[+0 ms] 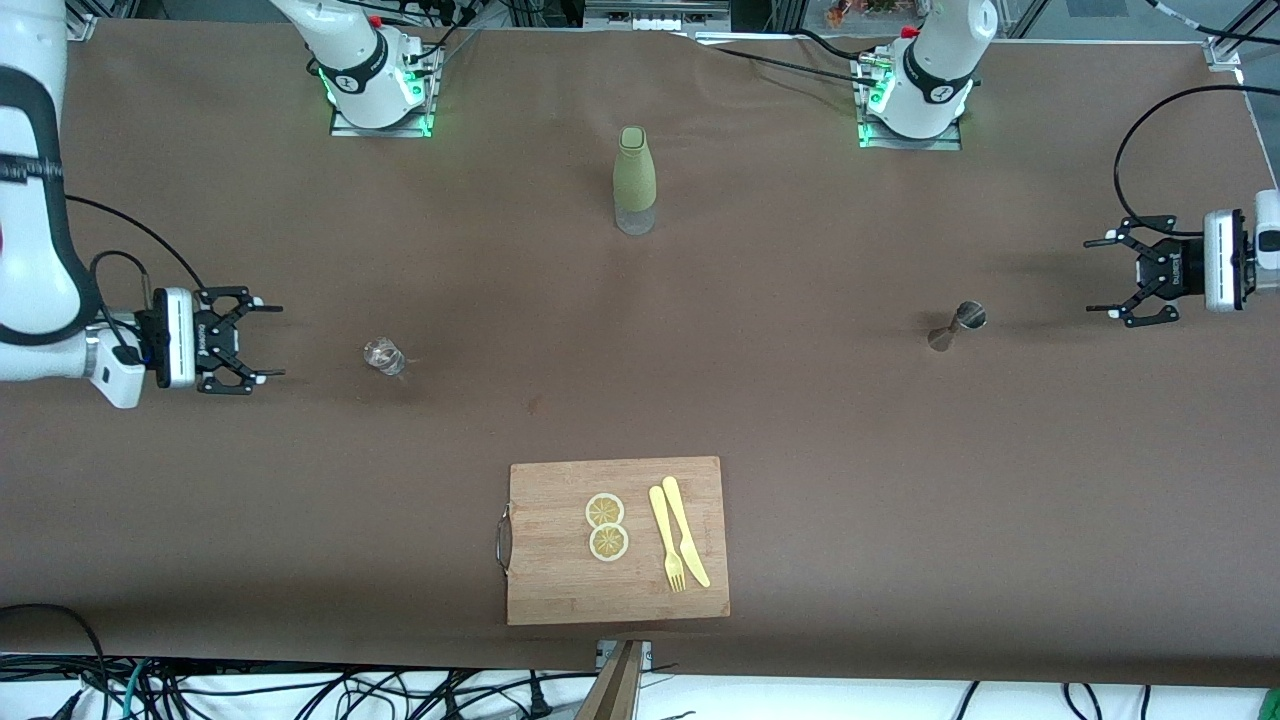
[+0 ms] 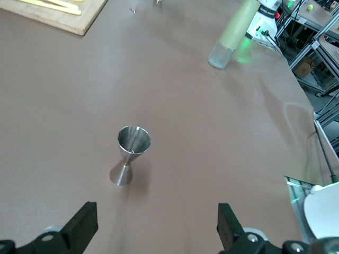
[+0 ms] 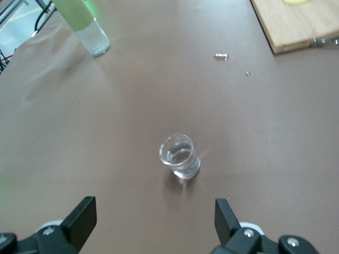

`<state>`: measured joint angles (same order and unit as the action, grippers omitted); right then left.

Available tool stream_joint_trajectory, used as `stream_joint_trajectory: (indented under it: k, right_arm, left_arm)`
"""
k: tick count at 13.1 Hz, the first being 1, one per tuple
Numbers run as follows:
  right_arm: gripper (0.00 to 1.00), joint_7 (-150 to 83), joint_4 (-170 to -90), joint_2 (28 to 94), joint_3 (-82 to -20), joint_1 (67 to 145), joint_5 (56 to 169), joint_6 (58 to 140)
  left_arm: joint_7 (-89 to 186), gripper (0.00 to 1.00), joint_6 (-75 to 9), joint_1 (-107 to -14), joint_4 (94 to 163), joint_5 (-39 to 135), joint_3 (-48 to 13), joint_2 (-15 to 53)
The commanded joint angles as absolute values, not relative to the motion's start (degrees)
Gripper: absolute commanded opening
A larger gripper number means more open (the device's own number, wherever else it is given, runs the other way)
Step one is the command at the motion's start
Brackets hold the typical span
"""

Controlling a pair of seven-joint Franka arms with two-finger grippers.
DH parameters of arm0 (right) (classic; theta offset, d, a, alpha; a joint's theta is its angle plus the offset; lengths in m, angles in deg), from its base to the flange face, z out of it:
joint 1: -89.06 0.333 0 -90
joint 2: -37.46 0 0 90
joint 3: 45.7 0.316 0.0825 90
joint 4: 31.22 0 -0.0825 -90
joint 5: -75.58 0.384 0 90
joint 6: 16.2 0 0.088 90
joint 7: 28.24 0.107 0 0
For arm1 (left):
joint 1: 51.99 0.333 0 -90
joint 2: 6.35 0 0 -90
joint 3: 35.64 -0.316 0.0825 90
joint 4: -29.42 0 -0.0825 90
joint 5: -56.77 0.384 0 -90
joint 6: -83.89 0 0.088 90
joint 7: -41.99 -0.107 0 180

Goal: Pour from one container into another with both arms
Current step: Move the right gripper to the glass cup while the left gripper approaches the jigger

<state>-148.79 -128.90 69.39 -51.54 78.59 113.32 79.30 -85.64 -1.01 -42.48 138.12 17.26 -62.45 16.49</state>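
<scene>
A small clear glass (image 1: 384, 356) (image 3: 179, 155) stands upright on the brown table toward the right arm's end. My right gripper (image 1: 270, 341) (image 3: 155, 219) hangs open beside it, apart from it, fingers empty. A steel hourglass-shaped jigger (image 1: 957, 325) (image 2: 131, 159) stands upright toward the left arm's end. My left gripper (image 1: 1102, 277) (image 2: 158, 225) is open beside it with a gap between, holding nothing. A tall green bottle (image 1: 634, 180) (image 2: 234, 32) (image 3: 82, 24) with a clear base stands between the two arm bases.
A wooden cutting board (image 1: 560, 585) lies near the table's front edge with two lemon slices (image 1: 606, 526), a yellow fork (image 1: 666, 540) and a yellow knife (image 1: 686, 533) on it. A tiny scrap (image 3: 221, 55) lies on the cloth.
</scene>
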Motion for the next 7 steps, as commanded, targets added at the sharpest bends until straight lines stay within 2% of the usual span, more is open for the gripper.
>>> stream_joint_trajectory:
  k: [1,5,7]
  right_arm:
    - [0.99,-159.25,-128.08,74.78,-53.43,77.99,119.25,77.50]
    - [0.99,-170.08,-129.74,79.64,-53.61,77.63,125.84,75.56]
    - [0.99,-172.98,-134.29,80.87,-53.61,77.72,130.93,74.78]
  left_arm:
    - [-96.40,1.00,-1.28,-40.48,137.97,11.62,-62.45,22.37]
    - [-108.80,1.00,-0.49,-38.72,138.05,4.22,-62.36,30.55]
    - [-115.30,1.00,0.91,-38.63,138.05,0.54,-62.27,33.89]
